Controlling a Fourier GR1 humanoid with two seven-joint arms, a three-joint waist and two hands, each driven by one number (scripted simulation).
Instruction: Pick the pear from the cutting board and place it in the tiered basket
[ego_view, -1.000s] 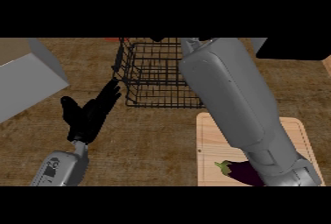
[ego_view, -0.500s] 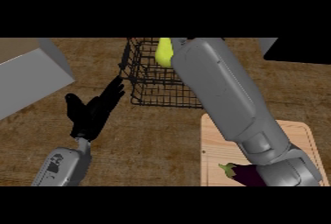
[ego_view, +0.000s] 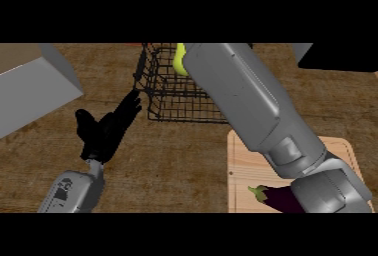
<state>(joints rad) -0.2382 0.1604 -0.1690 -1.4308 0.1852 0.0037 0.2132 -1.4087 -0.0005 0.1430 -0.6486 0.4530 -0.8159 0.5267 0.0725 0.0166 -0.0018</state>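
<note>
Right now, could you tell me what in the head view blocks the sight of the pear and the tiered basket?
Head view: the right forearm crosses the frame and covers much of the tiered basket; only a yellow-green sliver of the pear shows beside it, and the right robot hand is hidden. The left robot hand rests open, left of the basket.

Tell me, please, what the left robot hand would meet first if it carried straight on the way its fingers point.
Probably the tiered basket: the left robot hand points up and to the right, its fingertips near the basket's left wire wall. Height is unclear from above, so it might pass beside it.
</note>
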